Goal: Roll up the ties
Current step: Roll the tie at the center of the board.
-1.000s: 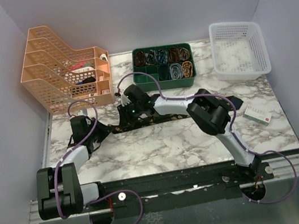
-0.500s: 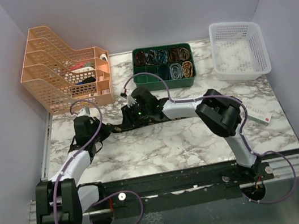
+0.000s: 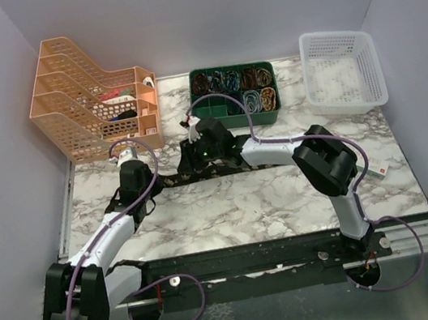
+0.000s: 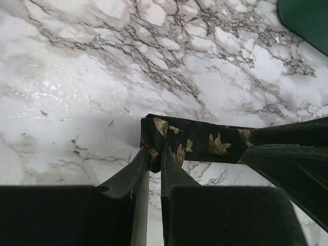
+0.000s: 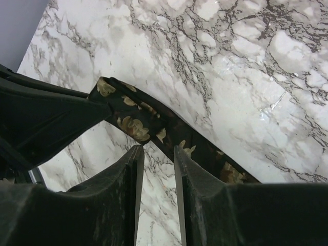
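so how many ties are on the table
1: a long black fabric necktie with gold flecks, stretched sideways across the middle of the marble table. None other shows, though some may be hidden.

black gold-flecked tie [image 3: 224, 170], stretched flat across marble

One tie [image 3: 171, 181], one orange rack [image 3: 80, 108], one green tray [image 3: 234, 123], one white basket [image 3: 344, 71].
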### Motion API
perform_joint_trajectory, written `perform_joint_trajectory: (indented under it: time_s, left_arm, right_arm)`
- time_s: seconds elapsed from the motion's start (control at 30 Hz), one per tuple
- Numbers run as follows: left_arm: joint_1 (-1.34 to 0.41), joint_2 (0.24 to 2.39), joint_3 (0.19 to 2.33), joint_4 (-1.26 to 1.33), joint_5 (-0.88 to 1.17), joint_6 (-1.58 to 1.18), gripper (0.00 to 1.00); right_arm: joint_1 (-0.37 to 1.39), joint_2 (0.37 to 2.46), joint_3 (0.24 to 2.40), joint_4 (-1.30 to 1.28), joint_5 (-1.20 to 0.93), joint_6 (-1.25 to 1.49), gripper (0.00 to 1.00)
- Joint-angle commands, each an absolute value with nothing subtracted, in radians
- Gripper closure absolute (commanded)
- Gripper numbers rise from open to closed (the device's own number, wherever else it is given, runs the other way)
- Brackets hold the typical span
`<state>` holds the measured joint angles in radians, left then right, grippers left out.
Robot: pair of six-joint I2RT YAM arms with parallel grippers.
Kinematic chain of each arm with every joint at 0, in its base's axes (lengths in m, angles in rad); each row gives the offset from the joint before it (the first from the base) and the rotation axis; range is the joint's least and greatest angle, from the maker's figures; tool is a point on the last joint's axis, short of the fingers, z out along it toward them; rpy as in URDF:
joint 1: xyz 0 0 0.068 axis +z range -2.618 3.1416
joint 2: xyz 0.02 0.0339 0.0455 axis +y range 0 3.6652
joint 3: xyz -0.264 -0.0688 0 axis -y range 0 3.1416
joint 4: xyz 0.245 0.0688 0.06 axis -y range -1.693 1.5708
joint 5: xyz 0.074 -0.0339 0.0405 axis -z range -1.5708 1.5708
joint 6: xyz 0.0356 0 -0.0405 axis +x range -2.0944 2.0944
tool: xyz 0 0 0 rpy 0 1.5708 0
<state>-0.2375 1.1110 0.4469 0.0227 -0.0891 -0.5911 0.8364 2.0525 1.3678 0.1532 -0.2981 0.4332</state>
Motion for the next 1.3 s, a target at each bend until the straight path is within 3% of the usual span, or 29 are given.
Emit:
perform_joint_trajectory:
  time_s: [0.0,0.23,0.27,0.3,0.4,0.47,0.57,0.8,0.93,1.03,1.17,1.27]
  left_arm:
    - [-0.258,1.067,0.477,-0.025,-0.208,-0.613,1.00]
    - [-0.259,1.081,0.485,-0.046,-0.191,-0.604,1.00]
    - [-0.259,1.085,0.487,-0.046,-0.187,-0.604,1.00]
    - [-0.259,1.088,0.488,-0.046,-0.184,-0.603,1.00]
    - [-0.258,1.097,0.495,-0.051,-0.172,-0.601,1.00]
    - [-0.259,1.103,0.500,-0.051,-0.165,-0.603,1.00]
    - [-0.259,1.115,0.501,-0.052,-0.163,-0.606,1.00]
    - [-0.259,1.117,0.501,-0.040,-0.166,-0.607,1.00]
    - [-0.259,1.111,0.517,-0.062,-0.194,-0.572,1.00]
    - [-0.258,1.101,0.520,-0.069,-0.204,-0.566,1.00]
    - [-0.259,1.095,0.523,-0.073,-0.209,-0.547,1.00]
    - [-0.259,1.098,0.529,-0.075,-0.207,-0.532,1.00]
  right_arm:
    - [0.839,2.066,1.348,0.173,-0.324,0.419,0.63]
    - [0.839,2.064,1.337,0.307,-0.487,0.211,0.50]
    - [0.839,2.062,1.311,0.364,-0.531,0.165,0.41]
    - [0.840,2.051,1.268,0.453,-0.574,0.109,0.24]
    - [0.840,2.051,1.123,0.729,-0.658,-0.070,0.16]
    - [0.840,2.078,1.111,0.770,-0.689,-0.147,0.14]
    - [0.841,2.131,1.193,0.705,-0.707,-0.202,0.14]
    - [0.848,2.208,1.227,0.836,-0.719,-0.203,0.15]
    - [0.838,2.166,1.173,0.876,-0.625,-0.074,0.27]
    - [0.838,2.127,1.107,0.918,-0.550,0.097,0.42]
    - [0.840,2.115,1.048,0.932,-0.576,0.135,0.27]
    - [0.829,2.118,1.167,0.626,-0.501,0.222,0.44]
